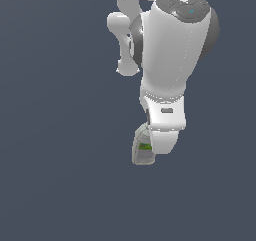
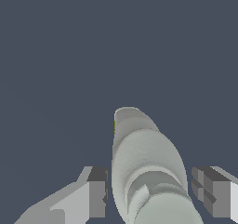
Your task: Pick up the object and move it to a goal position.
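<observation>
In the wrist view, going left to right, come one dark finger pad, then the bottle, then the other pad. The fingers stand wide apart with the bottle between them; a pad grips it on each side, so it is held. The bottle is pale grey-green, its rounded cap nearest the camera.

In the exterior view the bottle shows against the plain dark background, its green label band visible, partly hidden behind the white arm that covers the fingers from that side.
</observation>
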### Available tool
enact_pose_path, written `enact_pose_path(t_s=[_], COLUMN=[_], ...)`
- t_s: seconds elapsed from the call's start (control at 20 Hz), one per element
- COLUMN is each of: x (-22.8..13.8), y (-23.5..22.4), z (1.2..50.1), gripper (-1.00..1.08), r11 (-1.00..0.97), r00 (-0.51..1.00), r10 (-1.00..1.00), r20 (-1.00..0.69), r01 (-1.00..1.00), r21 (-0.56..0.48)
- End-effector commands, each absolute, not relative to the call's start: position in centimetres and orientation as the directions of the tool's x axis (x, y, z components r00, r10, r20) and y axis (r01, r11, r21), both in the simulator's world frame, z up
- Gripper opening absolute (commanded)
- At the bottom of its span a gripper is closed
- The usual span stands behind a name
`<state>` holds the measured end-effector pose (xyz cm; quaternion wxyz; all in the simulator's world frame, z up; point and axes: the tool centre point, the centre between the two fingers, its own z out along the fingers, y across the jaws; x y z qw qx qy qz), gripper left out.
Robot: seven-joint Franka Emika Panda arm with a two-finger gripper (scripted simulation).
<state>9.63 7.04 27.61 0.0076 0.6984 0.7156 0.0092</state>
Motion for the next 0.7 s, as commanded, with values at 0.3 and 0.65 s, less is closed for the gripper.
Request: enact_pose_path(t_s=[0.3, 0.65], x=[11.2, 12.0], y=[13.8, 17.8], z=[33.6, 36.7], gripper=[-1.00, -1.00], r11=[0.048, 0.063], r00=[-0.049, -0.064], r10=[0.999, 0.998], r20=[0.003, 0.002], r01=[0.996, 0.994], r21=[0.073, 0.094])
